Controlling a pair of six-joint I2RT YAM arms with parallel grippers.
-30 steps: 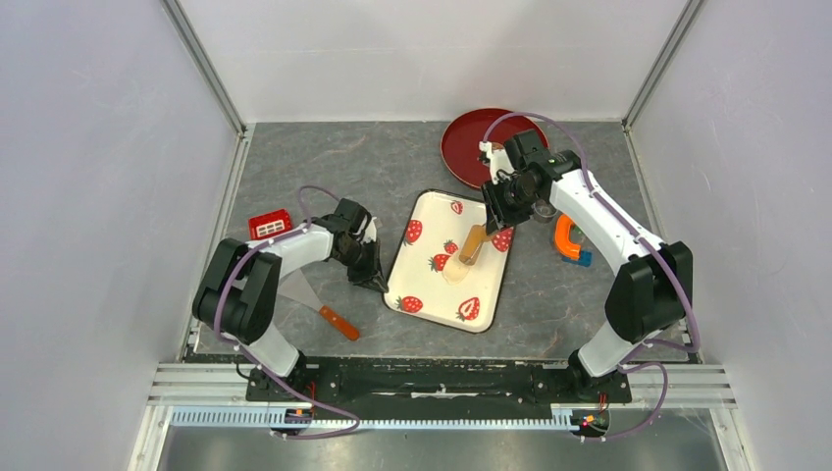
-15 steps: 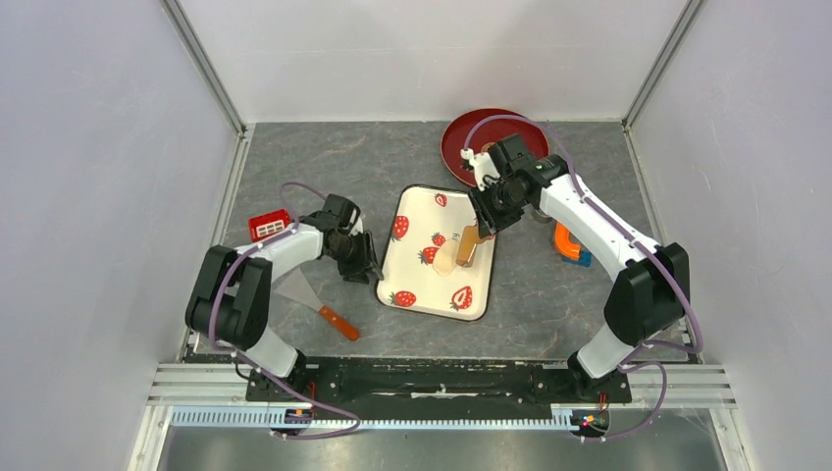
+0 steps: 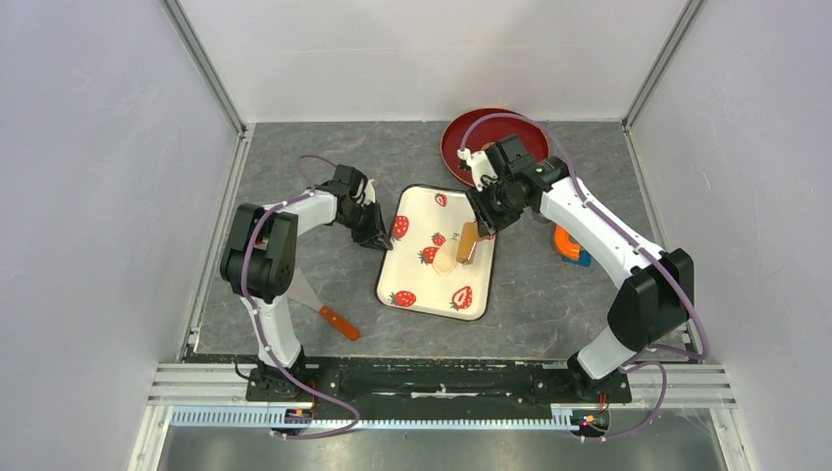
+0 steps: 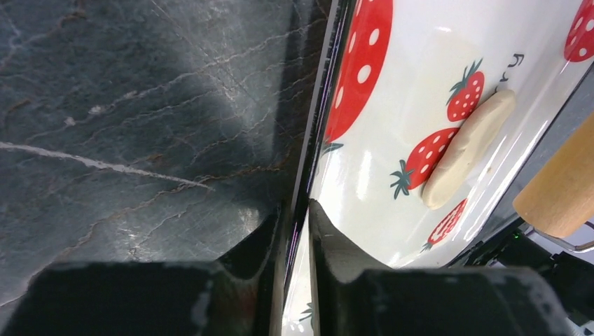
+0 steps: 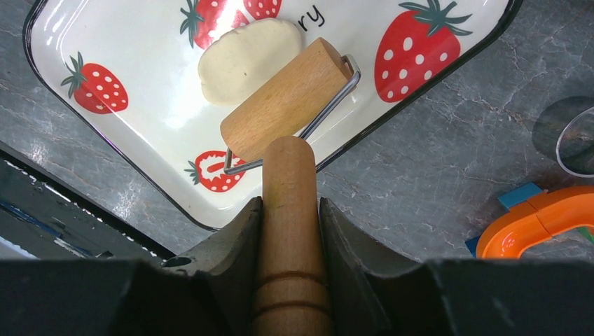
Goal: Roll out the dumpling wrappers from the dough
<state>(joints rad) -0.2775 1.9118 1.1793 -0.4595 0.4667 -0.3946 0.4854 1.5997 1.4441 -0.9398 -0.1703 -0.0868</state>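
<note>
- Your left gripper (image 4: 298, 213) pinches the left rim of the tray (image 4: 364, 175), which sits mid-bench.
- Your right gripper (image 5: 291, 210) is clamped on the rolling pin (image 5: 287, 105) handle, with its drum at the edge of the dough (image 5: 249, 59).
- The dough lies in the tray as a thick oval. By my judgement you're early: thinning and shaping wrappers remain.

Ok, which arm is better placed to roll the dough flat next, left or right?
Right. The right gripper is shut on the rolling pin handle, with the roller at the edge of the dough on the tray. The left gripper is clamped on the tray's rim, probably steadying it.
</note>
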